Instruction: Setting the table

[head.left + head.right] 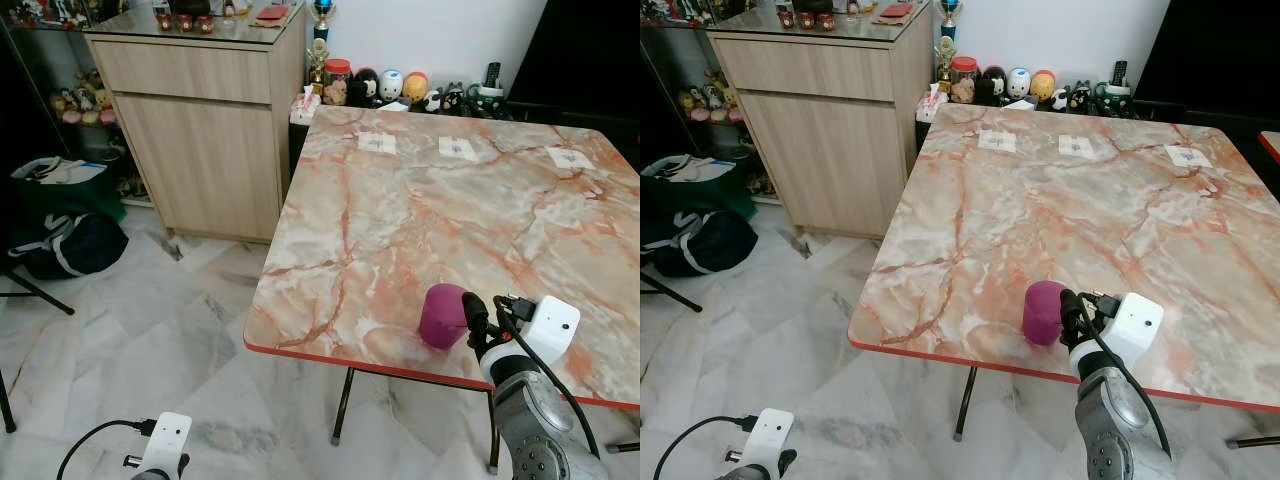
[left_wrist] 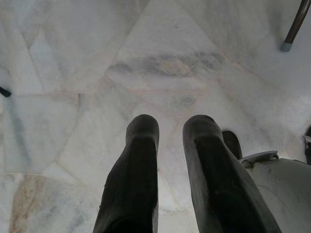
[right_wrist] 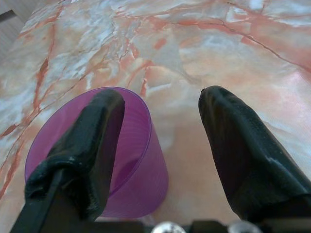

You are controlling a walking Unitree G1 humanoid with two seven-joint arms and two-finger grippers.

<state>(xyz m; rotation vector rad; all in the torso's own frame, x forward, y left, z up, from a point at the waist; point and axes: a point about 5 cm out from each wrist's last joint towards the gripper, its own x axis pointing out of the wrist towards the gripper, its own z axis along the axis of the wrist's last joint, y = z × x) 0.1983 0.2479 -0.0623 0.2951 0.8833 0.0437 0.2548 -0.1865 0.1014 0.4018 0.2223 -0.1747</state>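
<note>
Only a purple cup (image 1: 443, 315) is set near the marble desk (image 1: 420, 210) front edge, the right gripper (image 3: 163, 116) spread wide with one finger inside its rim, the left gripper (image 2: 170, 133) slightly parted over the floor, so most of the setting is judged undone.

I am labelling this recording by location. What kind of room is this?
Probably a home dining area: a marble-patterned table on a marble floor, a wooden cabinet beside it, and figurines along the wall.
</note>
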